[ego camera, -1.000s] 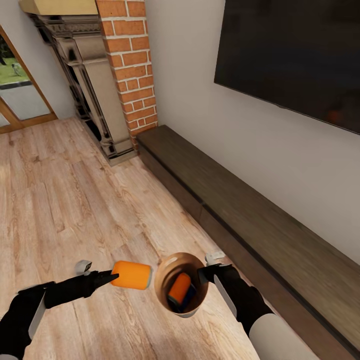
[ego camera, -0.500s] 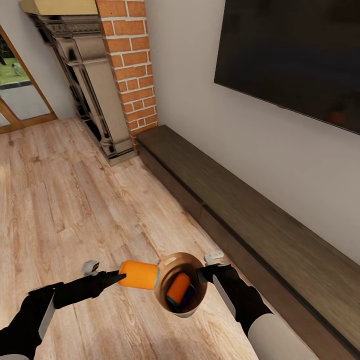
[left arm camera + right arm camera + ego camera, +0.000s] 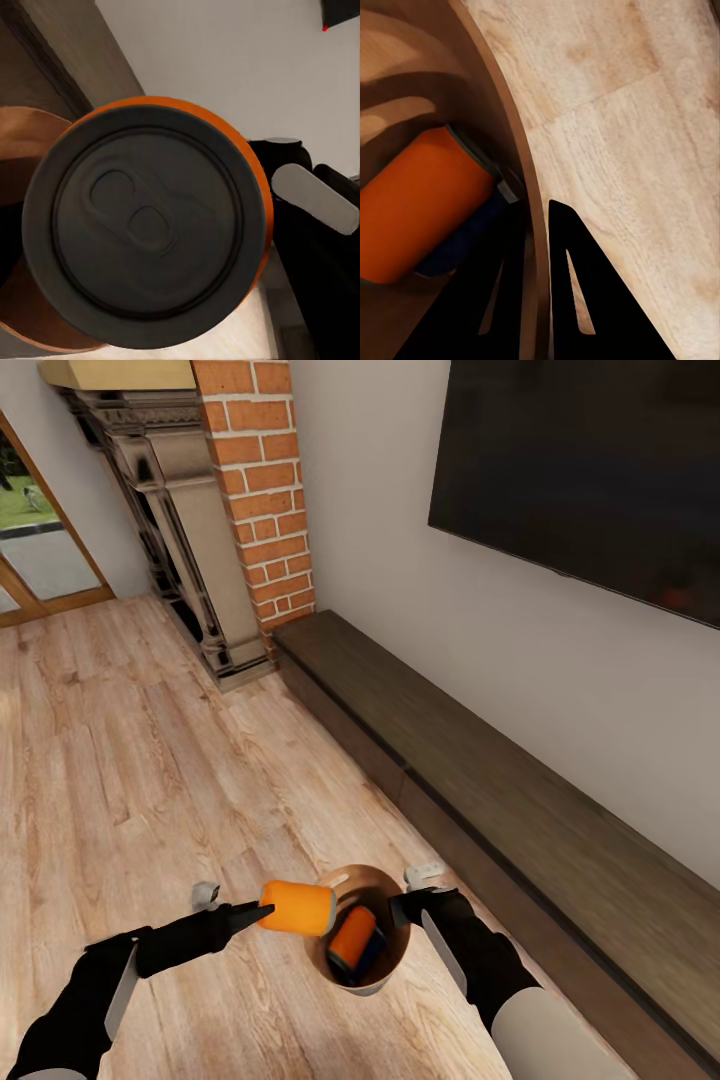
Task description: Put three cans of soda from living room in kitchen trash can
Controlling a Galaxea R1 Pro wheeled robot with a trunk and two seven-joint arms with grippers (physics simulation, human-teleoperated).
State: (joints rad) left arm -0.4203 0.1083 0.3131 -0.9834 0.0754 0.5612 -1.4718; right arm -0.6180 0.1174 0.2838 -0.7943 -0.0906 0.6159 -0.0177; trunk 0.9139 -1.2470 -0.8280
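Room: the living room, with a light wood floor (image 3: pixel 130 760), a red brick fireplace (image 3: pixel 255 480) at the far end and a black television (image 3: pixel 590 470) on the pale wall.
Cabinet: a long low dark-brown cabinet (image 3: pixel 500 780) runs along the foot of that wall, its top bare.
Right arm: the right gripper (image 3: pixel 405 905) is clamped on the bin's rim, one finger (image 3: pixel 585 300) outside the wall and the other inside.
Left arm: the left gripper (image 3: pixel 262 908) is closed on a can.
Bin: the tash can (image 3: pixel 390 965) is held above the floor, just off the cabinet's front edge, mouth up, brown inside.
Held can: the orange can of soda (image 3: pixel 297 908) lies on its side at the bin's rim, its far end over the opening; the left wrist view shows its grey top (image 3: pixel 146 225).
Binned can: a second orange can (image 3: pixel 353 940) lies tilted inside the bin, on something dark blue.
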